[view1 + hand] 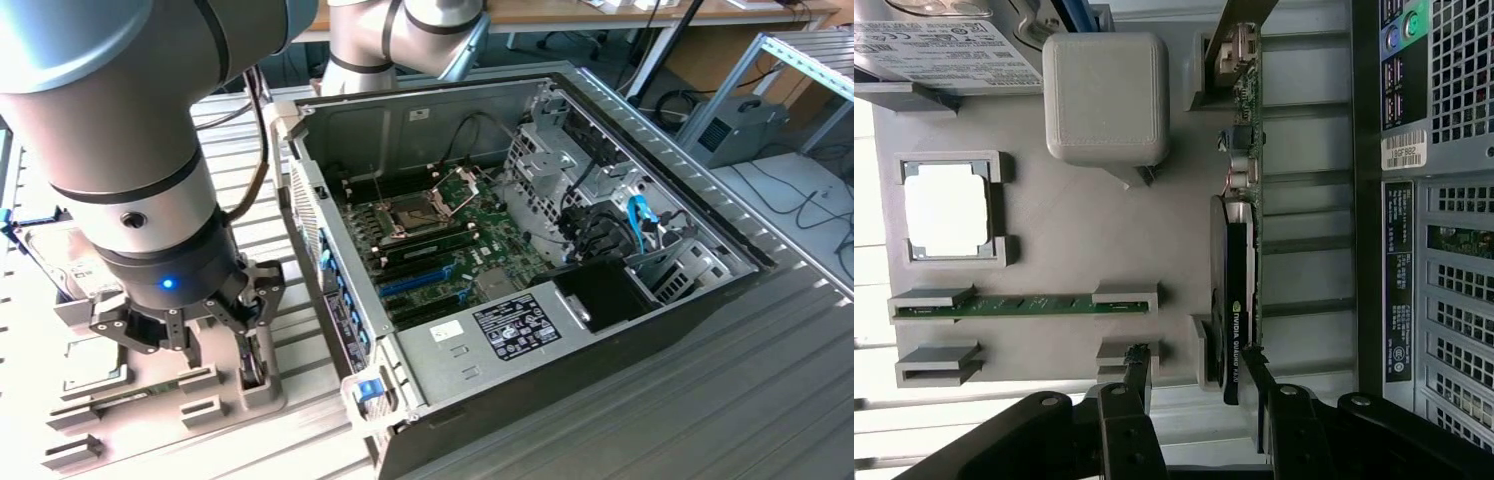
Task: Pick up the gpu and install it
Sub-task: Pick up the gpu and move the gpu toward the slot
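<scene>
From the outside camera I see the arm low over a gray tray. The tray sits on the desk, just beside the open computer case, on the exterior view's left. The fingers are spread apart and hold nothing.

From the wrist camera I look down on the tray. The fingers stand wide open with nothing gripped. The graphics card stands on its thin edge in a slot along the tray's side nearest the case. One finger is right at the card's end, and I cannot tell if it touches.

A memory stick stands on its long edge in its holder near the tray's middle. A square chip sits in a frame. A hard drive with a white label lies at a tray corner, and a gray block is beside it.
</scene>
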Controlling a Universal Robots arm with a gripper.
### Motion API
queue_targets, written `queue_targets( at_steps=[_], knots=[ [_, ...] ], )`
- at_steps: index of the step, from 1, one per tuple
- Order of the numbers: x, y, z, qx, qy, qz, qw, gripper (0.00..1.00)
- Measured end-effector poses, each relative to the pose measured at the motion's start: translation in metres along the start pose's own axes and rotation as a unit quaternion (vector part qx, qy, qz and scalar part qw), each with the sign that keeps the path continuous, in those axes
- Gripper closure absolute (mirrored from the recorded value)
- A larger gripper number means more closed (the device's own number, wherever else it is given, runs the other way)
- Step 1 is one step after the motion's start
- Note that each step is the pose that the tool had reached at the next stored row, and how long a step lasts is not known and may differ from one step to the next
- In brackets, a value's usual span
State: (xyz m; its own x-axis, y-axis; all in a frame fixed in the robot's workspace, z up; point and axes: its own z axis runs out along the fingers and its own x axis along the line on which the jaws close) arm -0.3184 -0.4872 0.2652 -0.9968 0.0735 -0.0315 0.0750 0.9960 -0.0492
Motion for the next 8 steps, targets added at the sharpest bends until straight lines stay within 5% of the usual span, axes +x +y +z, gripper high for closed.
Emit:
queue_targets(
  at_steps=[8],
  knots=[
    [-0.0002,0.0014,0.0036,0.0018,-0.0001,0.000,1.0000,0.52]
  ],
)
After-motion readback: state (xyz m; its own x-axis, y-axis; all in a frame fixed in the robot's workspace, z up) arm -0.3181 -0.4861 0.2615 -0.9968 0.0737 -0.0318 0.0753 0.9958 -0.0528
